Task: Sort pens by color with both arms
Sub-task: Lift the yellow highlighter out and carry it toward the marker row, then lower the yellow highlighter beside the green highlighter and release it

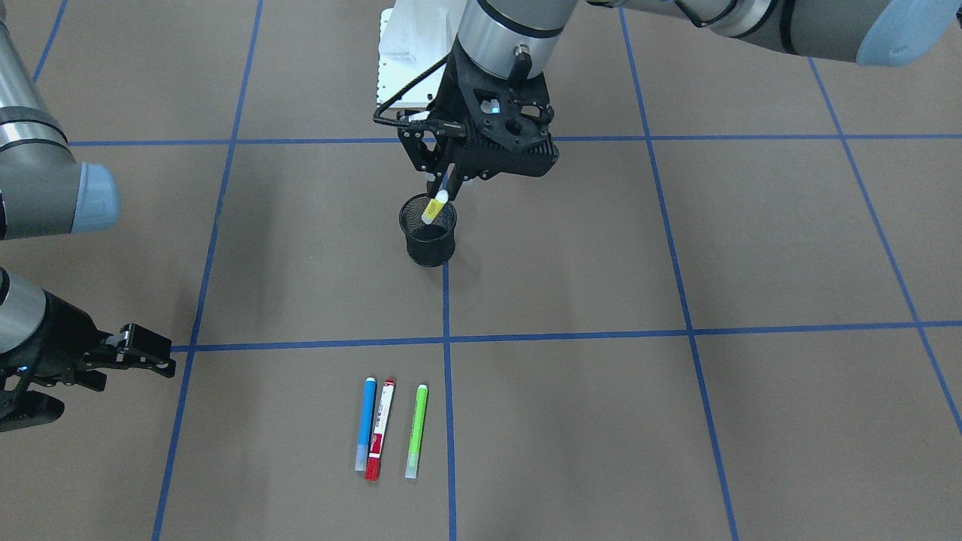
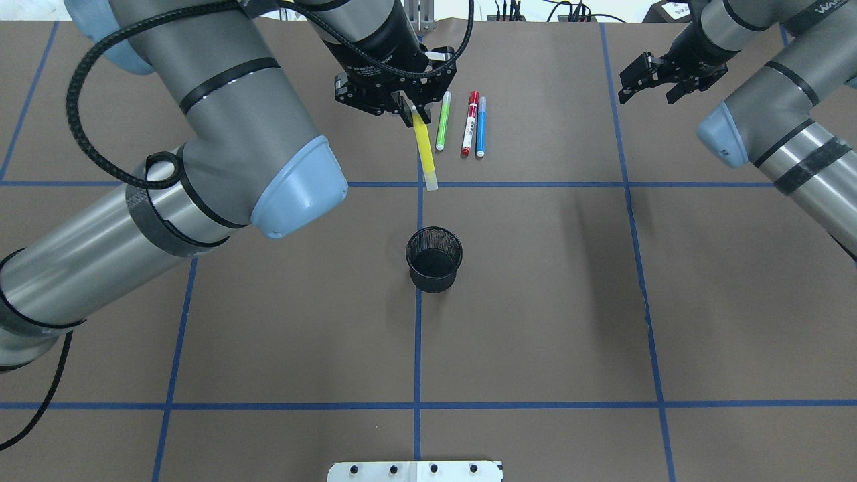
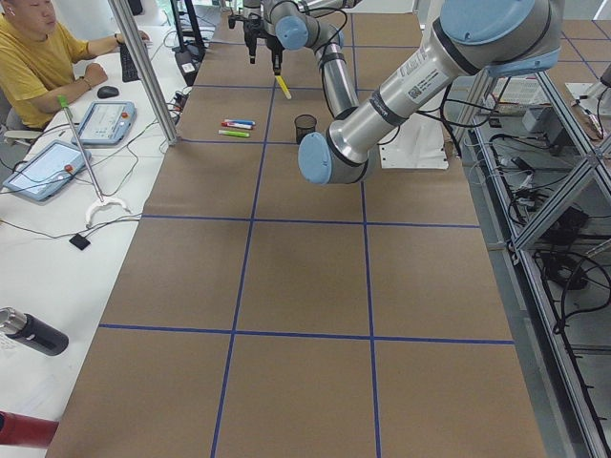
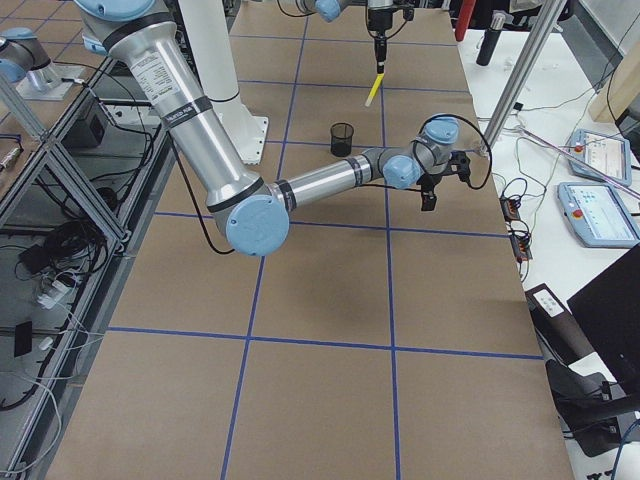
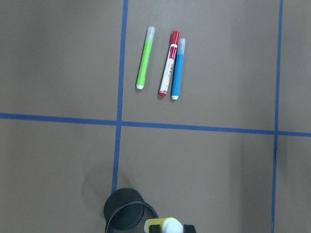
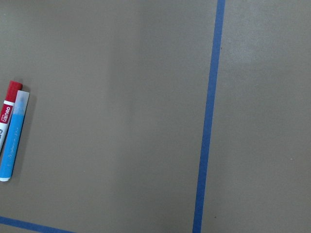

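My left gripper is shut on the upper end of the yellow pen, which hangs tilted in the air. In the front view the pen's lower end shows over the mouth of the black mesh cup. The lime green pen, the white pen with red ends and the blue pen lie side by side on the table. My right gripper is open and empty, off to the side of the blue pen.
The cup stands on the centre blue tape line. The white pedestal base sits at the robot's edge. An operator and tablets are at a side bench beyond the pens.
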Motion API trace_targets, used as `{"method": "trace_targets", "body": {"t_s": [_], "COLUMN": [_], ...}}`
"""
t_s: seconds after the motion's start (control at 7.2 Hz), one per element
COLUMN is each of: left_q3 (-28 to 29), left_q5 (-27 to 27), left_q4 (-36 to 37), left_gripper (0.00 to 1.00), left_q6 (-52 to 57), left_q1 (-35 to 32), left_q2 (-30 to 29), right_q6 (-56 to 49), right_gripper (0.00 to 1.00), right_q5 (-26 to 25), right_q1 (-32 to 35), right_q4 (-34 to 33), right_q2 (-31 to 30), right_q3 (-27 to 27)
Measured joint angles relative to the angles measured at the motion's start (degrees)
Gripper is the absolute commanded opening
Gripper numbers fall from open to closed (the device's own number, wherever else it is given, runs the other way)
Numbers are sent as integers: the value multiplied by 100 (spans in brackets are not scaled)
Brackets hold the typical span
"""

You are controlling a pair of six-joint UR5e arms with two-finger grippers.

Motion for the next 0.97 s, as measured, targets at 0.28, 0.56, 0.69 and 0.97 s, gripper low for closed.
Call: {"method": "trace_targets", "body": {"t_s": [0.28, 0.56, 0.69, 0.97], "left_q3": [679, 1311, 1621, 2133], "left_q5": [38, 477, 863, 1679], "left_q4": [-1412, -2635, -3244, -4485], "left_gripper": [6, 6, 6, 9], "left_q6": [-12, -27, -33, -43], "left_q1": [-247, -430, -453, -418], "left_q2": [116, 132, 140, 321], "right_q6": [6, 8, 9, 15], "right_gripper": [99, 99, 99, 99], "right_q5": [0, 0, 0, 0], "right_q1": [0, 0, 0, 0], "right_q4": [0, 0, 0, 0], "right_q2": [0, -2, -5, -3], "right_q3": [-3, -4, -4, -4]}}
